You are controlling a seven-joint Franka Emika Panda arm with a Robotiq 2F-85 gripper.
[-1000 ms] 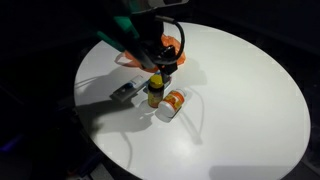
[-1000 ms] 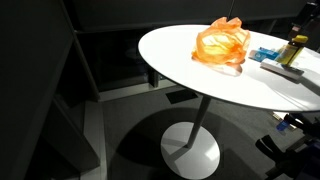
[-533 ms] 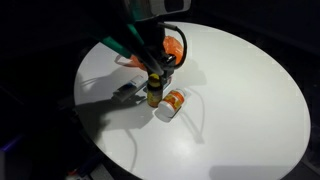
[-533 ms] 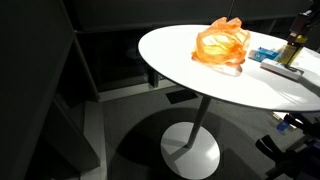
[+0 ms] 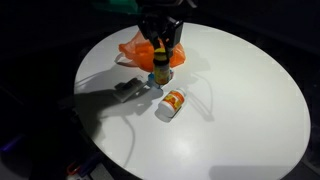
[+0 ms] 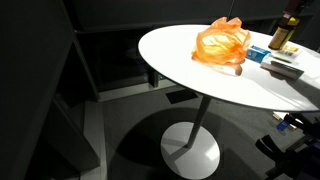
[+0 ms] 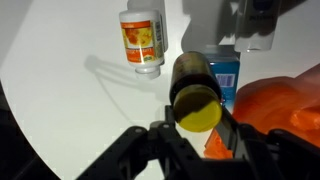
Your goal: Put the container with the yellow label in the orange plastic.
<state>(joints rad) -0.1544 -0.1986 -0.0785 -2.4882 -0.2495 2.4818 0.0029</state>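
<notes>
The container with the yellow label [image 5: 161,72] is a dark bottle with a yellow cap [image 7: 198,112]. It hangs above the white table with my gripper [image 7: 197,128] shut on it, a finger on each side. In both exterior views the bottle [image 6: 283,35] is off the tabletop, still short of the orange plastic [image 5: 135,46]. The orange plastic [image 6: 222,45] is a crumpled translucent bag on the table, and it fills the lower right of the wrist view [image 7: 283,108].
A white bottle with an orange label [image 5: 172,103] lies on its side on the round white table [image 5: 240,100]; it also shows in the wrist view [image 7: 141,40]. A blue box [image 7: 225,75] and a flat grey-black item [image 5: 127,87] lie near the bag.
My gripper has shut on the container, which stood on the table. It has lifted the container and carried it toward the orange plastic.
</notes>
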